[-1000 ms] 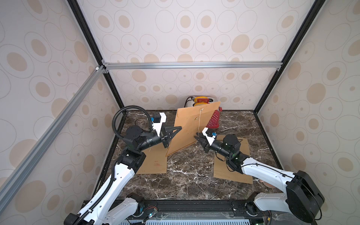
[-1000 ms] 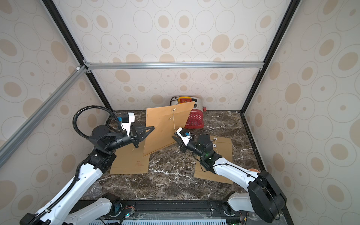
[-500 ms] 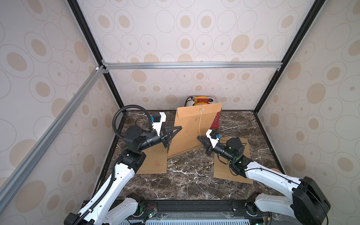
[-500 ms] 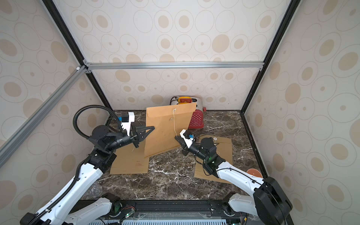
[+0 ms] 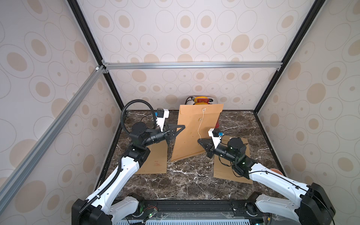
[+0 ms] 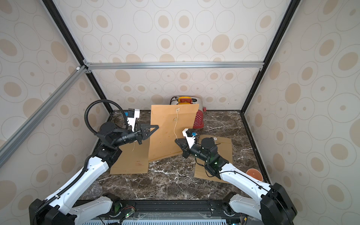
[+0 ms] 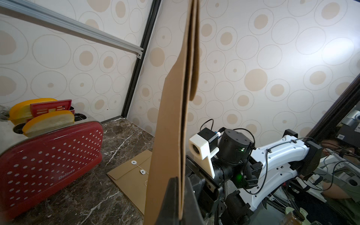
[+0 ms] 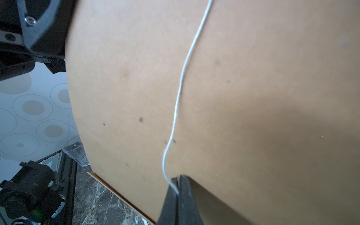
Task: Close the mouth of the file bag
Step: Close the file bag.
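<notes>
Our right jaws, open a moment ago, now grip the string (image 8: 180,87); left jaws still pinch the bag (image 5: 187,136), so we can start winding.

Clad in glossy white shells along the left arm (image 5: 127,167) and right arm (image 5: 272,180), with black cylindrical joints between, green lights glowing on the right. Strung with a ribbed black hose (image 5: 134,102) on the left, thin black cables (image 5: 272,172) on the right, and white camera brackets (image 5: 213,136) at the wrists. Tipped by the left gripper (image 5: 182,126) and right gripper (image 5: 199,140), both flat, black and triangular.
</notes>
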Motion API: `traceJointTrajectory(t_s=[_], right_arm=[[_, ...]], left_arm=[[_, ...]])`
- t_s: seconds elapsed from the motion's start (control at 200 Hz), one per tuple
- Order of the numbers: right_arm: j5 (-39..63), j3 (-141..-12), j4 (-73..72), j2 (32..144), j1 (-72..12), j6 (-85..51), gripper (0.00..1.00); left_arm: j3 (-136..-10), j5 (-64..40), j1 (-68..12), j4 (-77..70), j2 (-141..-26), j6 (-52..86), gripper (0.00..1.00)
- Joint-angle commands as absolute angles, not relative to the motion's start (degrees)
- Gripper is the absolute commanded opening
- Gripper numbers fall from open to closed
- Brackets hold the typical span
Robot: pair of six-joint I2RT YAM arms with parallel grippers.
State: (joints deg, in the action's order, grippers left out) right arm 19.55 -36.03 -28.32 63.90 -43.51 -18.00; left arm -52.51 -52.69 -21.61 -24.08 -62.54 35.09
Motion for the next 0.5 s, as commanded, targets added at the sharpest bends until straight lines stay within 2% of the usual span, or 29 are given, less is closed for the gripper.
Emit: traceJointTrajectory(t_s=[0.0,0.496], right_arm=[[19.77,-35.99,-28.02,62.64,-44.29,-22.55,0.0],[17.51,-36.26,-29.75,64.16,-48.66,-26.81,0.0]], left_arm=[[-55.87,-55.69,-21.91,-30.12,-63.2,40.33,0.0],[-56.68,-58.3,-21.91,-35.32,-66.4,46.62,0.0]])
